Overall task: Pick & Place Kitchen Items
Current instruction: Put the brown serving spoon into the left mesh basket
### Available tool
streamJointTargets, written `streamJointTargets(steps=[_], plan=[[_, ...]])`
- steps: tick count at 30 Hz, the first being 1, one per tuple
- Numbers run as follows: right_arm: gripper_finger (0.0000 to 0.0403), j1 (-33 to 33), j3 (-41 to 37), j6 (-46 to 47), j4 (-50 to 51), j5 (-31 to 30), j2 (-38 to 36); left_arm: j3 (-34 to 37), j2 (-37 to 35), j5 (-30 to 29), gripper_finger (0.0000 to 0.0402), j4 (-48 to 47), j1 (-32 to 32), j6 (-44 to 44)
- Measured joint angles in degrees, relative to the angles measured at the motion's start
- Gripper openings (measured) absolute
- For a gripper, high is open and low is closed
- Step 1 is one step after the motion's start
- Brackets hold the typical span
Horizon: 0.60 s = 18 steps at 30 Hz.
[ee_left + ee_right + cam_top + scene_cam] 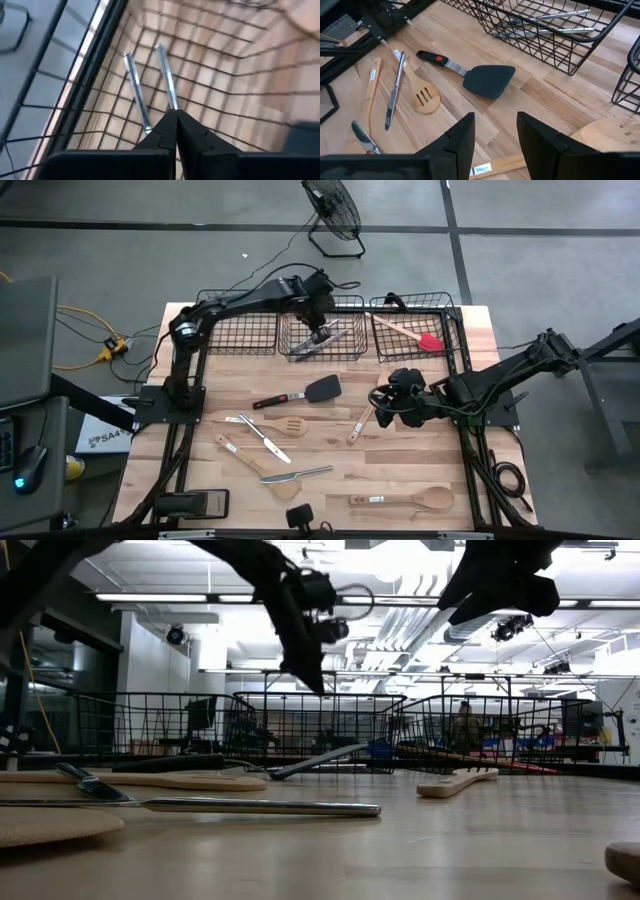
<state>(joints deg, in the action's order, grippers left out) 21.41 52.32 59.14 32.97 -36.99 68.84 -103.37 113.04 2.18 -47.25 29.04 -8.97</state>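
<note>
left gripper [318,330] hangs over the middle wire basket [296,352], fingers pressed together on nothing; two metal knives [150,85] lie below it, so this looks like a sort-by-type drop-off. right gripper [495,131] hovers spread apart over the table near the black turner [482,79], likely the next pick. the high and low views show the red spatula [415,335] in the right basket.

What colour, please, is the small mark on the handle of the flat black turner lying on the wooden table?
Red, on the black turner; the right wrist view shows it best.

Two matte black jointed arms, looping black cables, angular black claw fingers [460,137]
</note>
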Motion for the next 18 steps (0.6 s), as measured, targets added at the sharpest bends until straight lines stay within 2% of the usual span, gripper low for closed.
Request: streamJointTargets(steps=[7, 16, 18], plan=[[0.0138, -0.02, 0.01, -1.87, 0.42, 0.75, 0.00, 0.00, -5.10, 0.90, 0.0000, -5.06, -2.82, -5.58], [0.0138, -0.02, 0.00, -2.17, 3.05, 3.92, 0.00, 0.13, -9.77, 0.57, 0.0000, -14.32, -4.07, -5.78], [0.0138, -0.02, 0.00, -2.19, 3.82, 5.17, 0.00, 2.12, -11.40, 1.05, 0.0000, -13.99, -4.41, -5.59]])
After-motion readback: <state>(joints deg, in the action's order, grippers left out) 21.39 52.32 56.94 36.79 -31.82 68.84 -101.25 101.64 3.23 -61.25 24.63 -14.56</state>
